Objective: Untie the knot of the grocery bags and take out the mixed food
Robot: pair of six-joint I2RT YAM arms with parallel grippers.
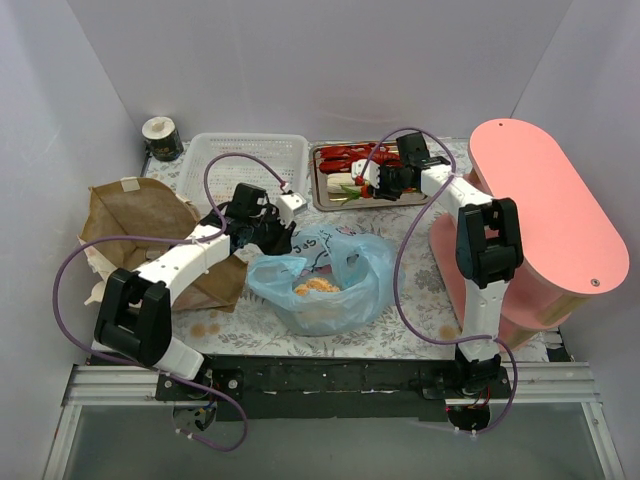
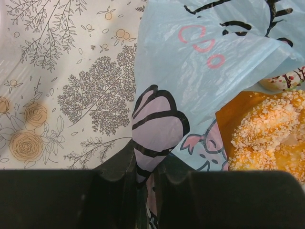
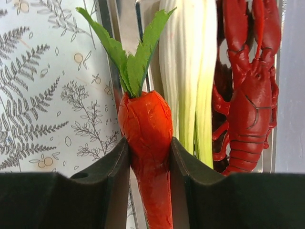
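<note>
Orange carrot [image 3: 145, 124], gripped by right hand [image 3: 148, 142] over tray [image 3: 125, 43] rim, may roll off; left hand [image 2: 145, 157] pinching blue bag [image 2: 214, 71] may tear it.

Left hand [image 2: 147, 161], right hand [image 3: 148, 145]: both clamped.
</note>
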